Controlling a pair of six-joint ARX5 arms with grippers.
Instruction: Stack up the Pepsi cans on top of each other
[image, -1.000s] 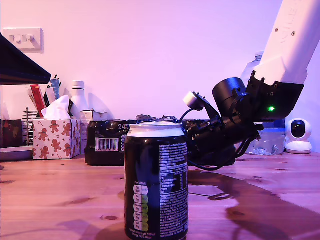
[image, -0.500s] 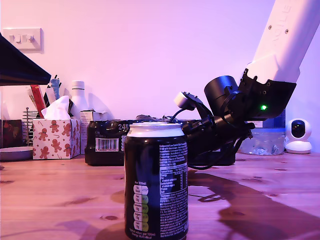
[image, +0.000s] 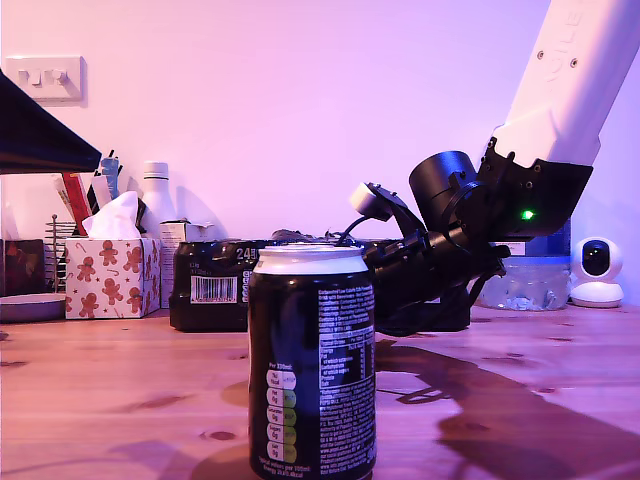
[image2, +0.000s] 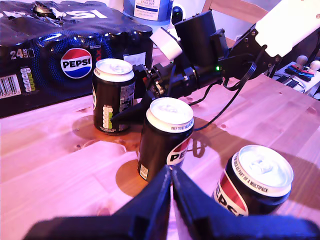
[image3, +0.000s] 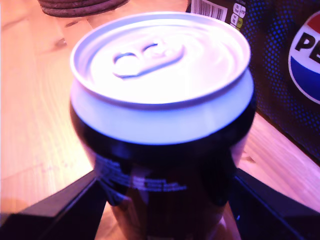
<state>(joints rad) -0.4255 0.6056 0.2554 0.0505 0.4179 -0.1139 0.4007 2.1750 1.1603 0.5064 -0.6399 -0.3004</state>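
Note:
Three black Pepsi cans stand on the wooden table in the first wrist view: a far Pepsi can (image2: 113, 97), a middle one (image2: 165, 137) and a near one (image2: 257, 182). My second gripper (image3: 165, 175) has its fingers (image3: 60, 205) pressed against both sides of the far can (image3: 160, 110), which rests on the table. My first gripper (image2: 171, 172) hangs shut and empty just short of the middle can. In the exterior view one can (image: 312, 360) fills the foreground, and the second arm (image: 450, 250) reaches down behind it, its fingertips hidden.
A shrink-wrapped Pepsi 24-pack (image2: 60, 47) lies right behind the far can. The exterior view shows a tissue box (image: 112, 275) at its left, and a water bottle (image: 530, 280) and small white camera (image: 597, 270) at its right. Cables (image2: 235, 95) trail from the second arm.
The second arm has shifted toward the exterior view's left and risen slightly, then nearly stopped. The foreground can has not moved.

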